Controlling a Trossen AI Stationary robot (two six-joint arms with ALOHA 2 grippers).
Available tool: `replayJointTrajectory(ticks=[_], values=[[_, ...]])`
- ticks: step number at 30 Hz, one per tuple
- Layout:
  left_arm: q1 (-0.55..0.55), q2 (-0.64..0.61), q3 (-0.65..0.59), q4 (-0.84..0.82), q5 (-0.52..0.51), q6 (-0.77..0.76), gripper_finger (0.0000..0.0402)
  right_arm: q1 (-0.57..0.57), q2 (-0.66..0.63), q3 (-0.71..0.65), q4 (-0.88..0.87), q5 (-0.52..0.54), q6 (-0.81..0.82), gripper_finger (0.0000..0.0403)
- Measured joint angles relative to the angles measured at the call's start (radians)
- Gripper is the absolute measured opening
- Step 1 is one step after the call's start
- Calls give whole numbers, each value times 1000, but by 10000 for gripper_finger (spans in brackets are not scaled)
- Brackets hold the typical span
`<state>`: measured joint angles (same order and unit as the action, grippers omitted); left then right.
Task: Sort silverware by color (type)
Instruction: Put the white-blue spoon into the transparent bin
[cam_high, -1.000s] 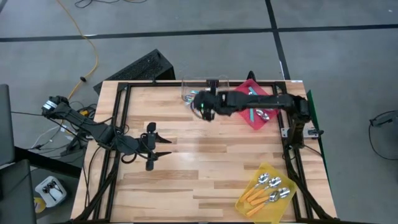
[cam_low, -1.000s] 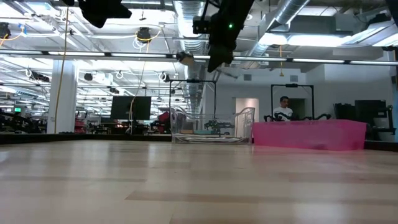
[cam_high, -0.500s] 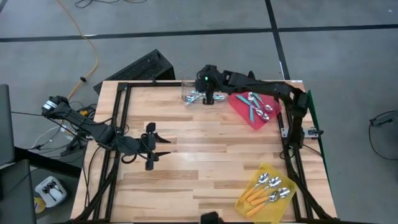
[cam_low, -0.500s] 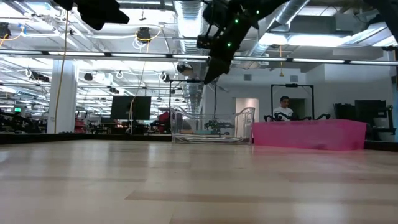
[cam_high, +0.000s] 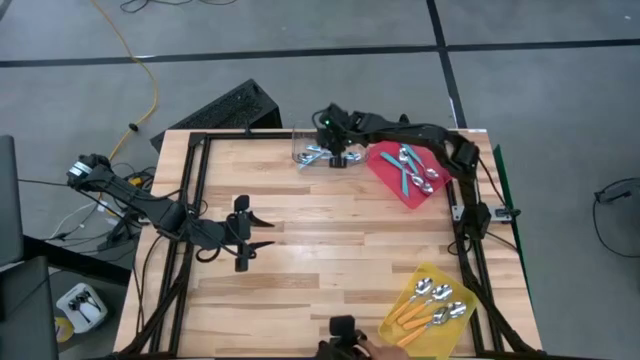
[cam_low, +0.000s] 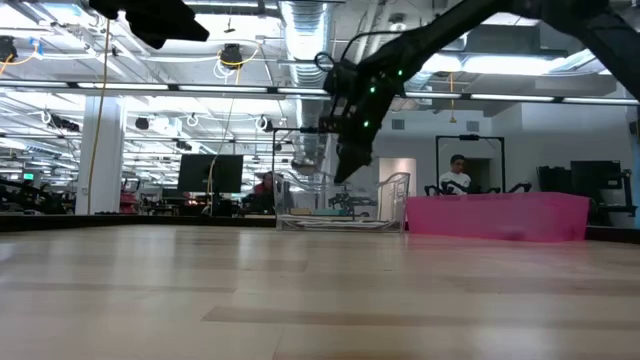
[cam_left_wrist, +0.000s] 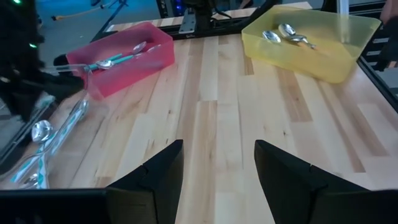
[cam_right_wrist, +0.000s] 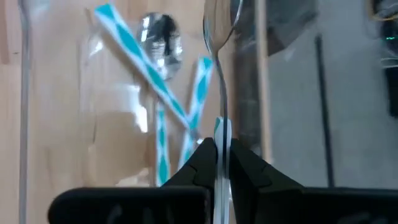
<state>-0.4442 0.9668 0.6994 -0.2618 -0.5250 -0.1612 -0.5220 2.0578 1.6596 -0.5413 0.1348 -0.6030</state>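
One spoon (cam_right_wrist: 219, 74) (light blue) between right hand (cam_right_wrist: 217, 163) fingers

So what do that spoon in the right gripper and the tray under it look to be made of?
Spoon: shiny metal bowl by its mirror glint, with a thin light-blue handle, probably plastic. Clear tray: see-through, glossy walls, likely hard plastic, though glass can't be excluded. The right gripper is shut on the handle.
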Motion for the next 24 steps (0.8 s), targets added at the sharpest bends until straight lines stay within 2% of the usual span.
replayJointTrajectory(ticks=[7,16,24], values=[[0,0,0,-4,-9,-1,180,-27,64,0,-25,-26,-3,42],[0,0,0,-2,-11,-2,180,-80,59,1,-35,-116,47,44],[0,0,0,-2,-11,-5,180,-87,58,1,-35,-118,75,63]])
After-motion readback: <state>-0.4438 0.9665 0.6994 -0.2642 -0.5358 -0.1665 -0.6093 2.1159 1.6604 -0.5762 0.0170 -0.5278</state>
